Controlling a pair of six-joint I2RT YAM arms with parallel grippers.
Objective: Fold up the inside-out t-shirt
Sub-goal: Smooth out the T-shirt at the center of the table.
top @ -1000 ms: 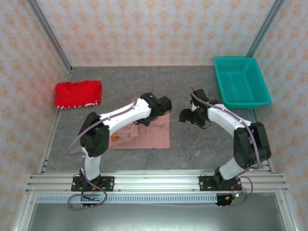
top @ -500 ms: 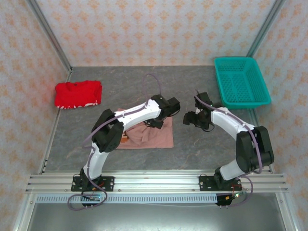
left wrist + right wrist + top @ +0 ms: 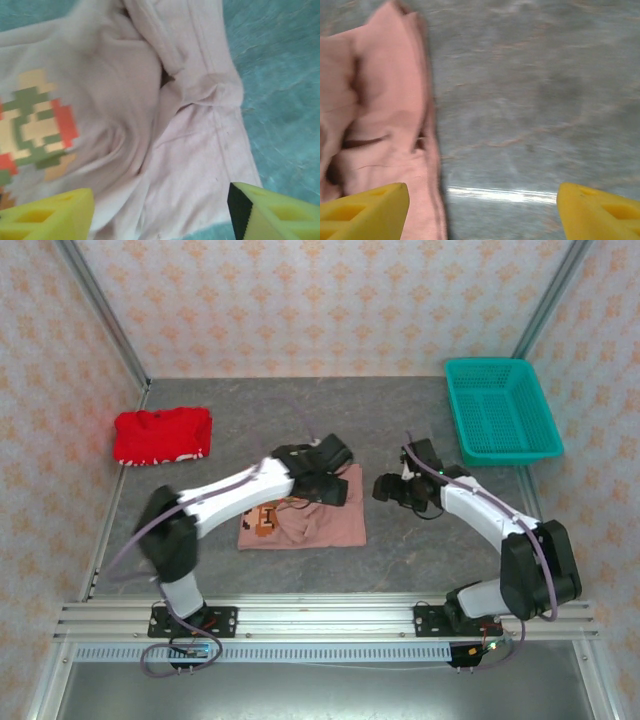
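While the red garment (image 3: 160, 435) is lying by the table's (image 3: 430, 550) left edge, the left gripper (image 3: 161, 195) is hovering over the inside-out t-shirt (image 3: 320, 525) near the table's middle, its jaws standing wide apart and holding nothing. The right gripper (image 3: 482, 190) is hanging beside the shirt's right edge, jaws likewise gaping, gripping nothing. A teal basket (image 3: 500, 365) is sitting in the far right corner.

The t-shirt (image 3: 330, 525) is dusty salmon-pink, with a blocky pixel print (image 3: 35, 125) in green, orange-red and tan. At ten o'clock a garment (image 3: 162, 435) is bright red with white trim. At two o'clock the basket (image 3: 500, 415) is teal mesh. The bench (image 3: 420, 540) is grey with pale marbling. The walls (image 3: 300, 300) are cream, patterned with orange floral motifs. The arms (image 3: 230, 495) are white and black, and their jaws yellow.
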